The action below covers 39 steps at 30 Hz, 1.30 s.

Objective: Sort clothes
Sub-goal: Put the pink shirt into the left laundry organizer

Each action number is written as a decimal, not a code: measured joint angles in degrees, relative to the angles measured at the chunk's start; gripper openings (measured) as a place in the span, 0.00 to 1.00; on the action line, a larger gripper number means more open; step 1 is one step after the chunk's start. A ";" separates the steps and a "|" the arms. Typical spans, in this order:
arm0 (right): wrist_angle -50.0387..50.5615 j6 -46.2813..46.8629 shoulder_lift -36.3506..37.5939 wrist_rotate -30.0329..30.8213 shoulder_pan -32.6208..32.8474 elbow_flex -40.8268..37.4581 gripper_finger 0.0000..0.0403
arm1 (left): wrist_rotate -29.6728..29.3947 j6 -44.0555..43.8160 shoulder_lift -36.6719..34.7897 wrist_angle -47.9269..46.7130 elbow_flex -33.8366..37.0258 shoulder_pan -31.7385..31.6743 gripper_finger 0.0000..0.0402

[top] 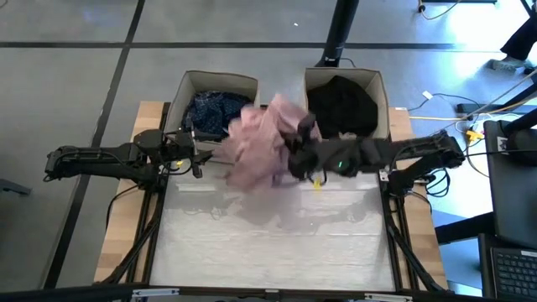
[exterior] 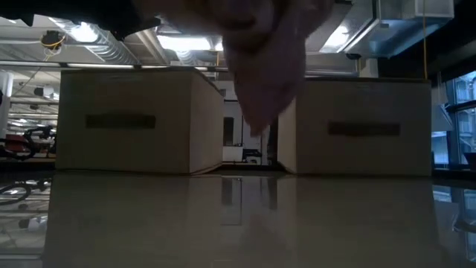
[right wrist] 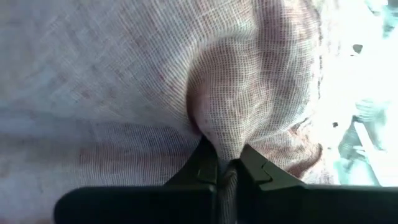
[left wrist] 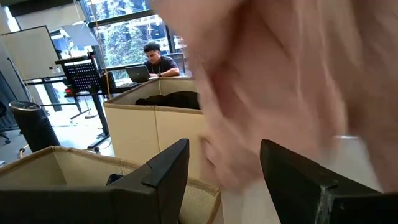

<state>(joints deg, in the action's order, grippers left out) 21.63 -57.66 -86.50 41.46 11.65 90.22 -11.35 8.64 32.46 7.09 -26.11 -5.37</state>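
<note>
A: Where do we have the pale pink shirt (top: 260, 143)?

B: We hold it in the air, off the desk (top: 277, 243), between the two beige fabric boxes. The right gripper (right wrist: 227, 163) has its fingers pressed together on a fold of the cloth. The hanging hem ends above the desk surface in the low view, in front of the gap between the boxes.

A: And the left gripper (left wrist: 224, 180)?

B: Its fingers are spread, with nothing between them. It sits just beside the shirt's left edge, near the front rim of the left box (top: 186, 88).

A: What do the boxes contain?

B: The left box holds the navy dotted garment (top: 210, 109). The right box (top: 379, 84) holds the black garment (top: 344, 105). Part of the shirt overlaps the left box's right rim in the high view.

A: What open room do we have?

B: The desk in front of the boxes is bare across its width.
</note>
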 joint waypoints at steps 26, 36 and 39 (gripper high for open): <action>-53.43 -9.77 -12.00 -37.42 -25.62 6.57 0.06 | 0.00 0.76 -0.02 1.31 0.02 0.01 0.47; -45.54 -5.65 -25.96 -39.63 -27.90 16.85 0.07 | 0.00 2.25 0.00 1.42 0.02 -0.01 0.47; -40.51 -5.46 -29.52 -37.47 -28.58 19.48 0.07 | 0.00 2.27 -0.02 1.29 0.02 -0.01 0.47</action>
<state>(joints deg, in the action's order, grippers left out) -18.89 -63.12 -116.02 3.98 -16.93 109.71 -11.35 10.92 32.45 8.38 -26.09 -5.38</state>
